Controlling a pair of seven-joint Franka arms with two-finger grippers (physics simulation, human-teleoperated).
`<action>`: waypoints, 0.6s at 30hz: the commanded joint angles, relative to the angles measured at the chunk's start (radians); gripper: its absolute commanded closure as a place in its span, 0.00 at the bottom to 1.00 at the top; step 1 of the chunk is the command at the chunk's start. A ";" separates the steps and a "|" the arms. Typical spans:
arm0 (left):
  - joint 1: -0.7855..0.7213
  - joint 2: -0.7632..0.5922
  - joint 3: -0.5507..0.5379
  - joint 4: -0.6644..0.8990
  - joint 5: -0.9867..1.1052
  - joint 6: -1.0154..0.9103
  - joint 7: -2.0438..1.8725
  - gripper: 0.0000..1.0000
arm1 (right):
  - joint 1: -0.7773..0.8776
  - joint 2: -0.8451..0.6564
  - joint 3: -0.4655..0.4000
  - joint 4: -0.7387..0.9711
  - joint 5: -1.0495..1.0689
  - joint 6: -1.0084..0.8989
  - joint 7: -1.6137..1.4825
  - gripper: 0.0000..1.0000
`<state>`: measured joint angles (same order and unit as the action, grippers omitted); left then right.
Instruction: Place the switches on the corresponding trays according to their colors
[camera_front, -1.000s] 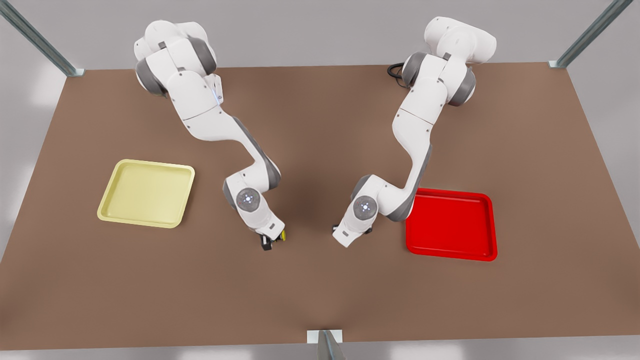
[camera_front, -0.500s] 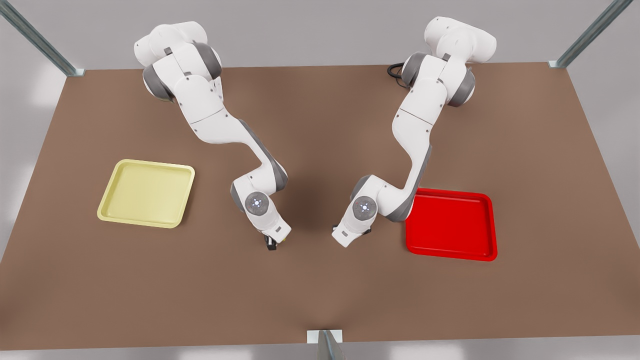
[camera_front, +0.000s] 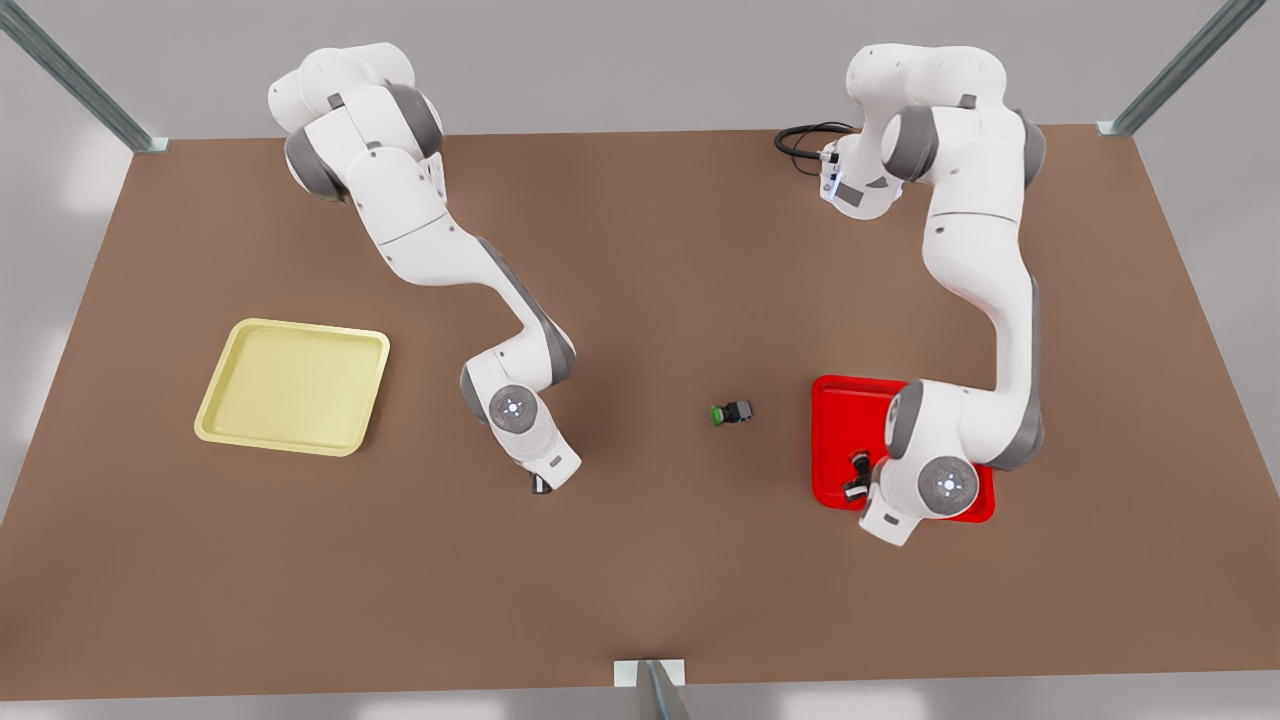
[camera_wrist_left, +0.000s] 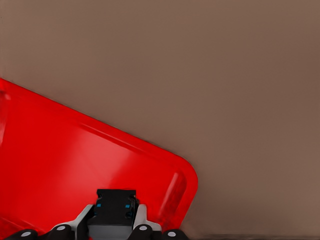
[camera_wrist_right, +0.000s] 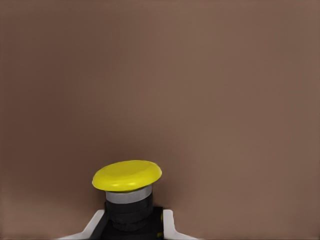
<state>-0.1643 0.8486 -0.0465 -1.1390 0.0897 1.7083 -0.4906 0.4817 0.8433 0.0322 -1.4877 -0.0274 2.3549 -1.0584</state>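
In the right wrist view the yellow switch (camera_wrist_right: 127, 176) stands cap-up between my right gripper's (camera_wrist_right: 129, 222) fingers, which are shut on its dark body. That right gripper (camera_front: 541, 485) hangs low over the table middle, well off the pale yellow tray (camera_front: 293, 386). My left gripper (camera_front: 857, 486) is over the near corner of the red tray (camera_front: 842, 400), shut on a dark-bodied switch (camera_wrist_left: 116, 206). Its red cap is hard to make out against the red tray (camera_wrist_left: 60, 155).
A green-capped switch (camera_front: 731, 412) lies on its side on the brown table between the two arms. A black cable (camera_front: 800, 140) coils at the far edge. A metal post (camera_front: 650, 685) stands at the near edge.
The arm on the front view's right swung from the table middle over to the red tray with its switch, uncovering the green switch. The other arm barely shifted.
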 joint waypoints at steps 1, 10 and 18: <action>0.011 -0.006 0.000 -0.015 0.047 -0.190 0.288 0.52 | 0.000 -0.001 0.000 0.001 -0.002 -0.019 0.032 0.53; 0.011 -0.066 -0.007 0.002 0.054 -0.271 0.323 0.00 | 0.000 0.003 0.000 0.001 -0.003 -0.016 0.035 0.56; -0.038 -0.465 -0.016 0.047 -0.064 -0.420 0.326 0.00 | -0.011 -0.027 0.000 0.003 0.004 -0.101 0.034 0.55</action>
<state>-0.2029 0.4094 -0.0624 -1.0942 0.0565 1.3891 -0.2926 0.4699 0.8212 0.0323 -1.4857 -0.0226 2.3034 -1.0447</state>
